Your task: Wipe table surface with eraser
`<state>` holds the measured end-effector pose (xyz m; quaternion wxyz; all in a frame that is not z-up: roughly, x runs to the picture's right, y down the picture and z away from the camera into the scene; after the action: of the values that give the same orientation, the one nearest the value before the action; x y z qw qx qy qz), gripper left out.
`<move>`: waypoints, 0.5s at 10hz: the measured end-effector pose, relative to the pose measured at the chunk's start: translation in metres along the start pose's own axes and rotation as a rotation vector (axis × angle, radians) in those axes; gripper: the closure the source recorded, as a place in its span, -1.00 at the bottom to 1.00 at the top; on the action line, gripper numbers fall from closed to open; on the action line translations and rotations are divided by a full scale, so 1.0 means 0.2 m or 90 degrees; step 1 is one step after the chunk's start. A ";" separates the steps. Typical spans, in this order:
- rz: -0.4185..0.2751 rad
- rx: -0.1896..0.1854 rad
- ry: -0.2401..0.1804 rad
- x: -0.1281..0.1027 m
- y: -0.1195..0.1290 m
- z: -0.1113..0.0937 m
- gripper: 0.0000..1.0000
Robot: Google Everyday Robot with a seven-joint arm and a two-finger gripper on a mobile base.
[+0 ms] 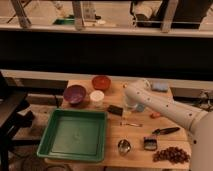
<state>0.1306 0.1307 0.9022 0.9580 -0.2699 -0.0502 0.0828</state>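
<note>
Single-arm robot at a light wooden tabletop (165, 102) during an eraser wipe. The white arm (165, 107) reaches in from the right, its wrist bent down toward the middle of the surface. The gripper (126, 111) sits low over the wood, fully closed. The eraser (115, 110), a small flat black block, lies just left of the fingertips and appears to touch them; whether it is pinched between them or merely pressed and pushed cannot be told from this view.

Neighbouring objects: a white cup (97, 97) just beyond the eraser to the left; a purple bowl (75, 93) and a red bowl (101, 81) behind it; a green plastic tray (75, 133) at front left; a pale blue pad (160, 87) at the far right edge; a thin metal utensil (131, 124) just in front of the gripper; a black-handled tool (165, 131), a black-and-silver clip (150, 144), a small metal cup (124, 146) and a heap of dark red fruit (172, 154) along the front right.

Risks, as judged: a leftward stroke would likely drive the eraser into the white cup and tip it. A stroke toward the front could sweep the utensil along or catch the tray rim. If the eraser is only loosely held, uneven downward pressure may let it slip out and leave the gripper dragging on bare wood.
</note>
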 end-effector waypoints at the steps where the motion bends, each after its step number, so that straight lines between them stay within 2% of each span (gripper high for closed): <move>1: 0.002 -0.002 0.001 0.01 0.00 0.00 1.00; 5: 0.019 -0.003 0.014 0.09 -0.01 0.00 1.00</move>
<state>0.1493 0.1327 0.9038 0.9566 -0.2735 -0.0359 0.0938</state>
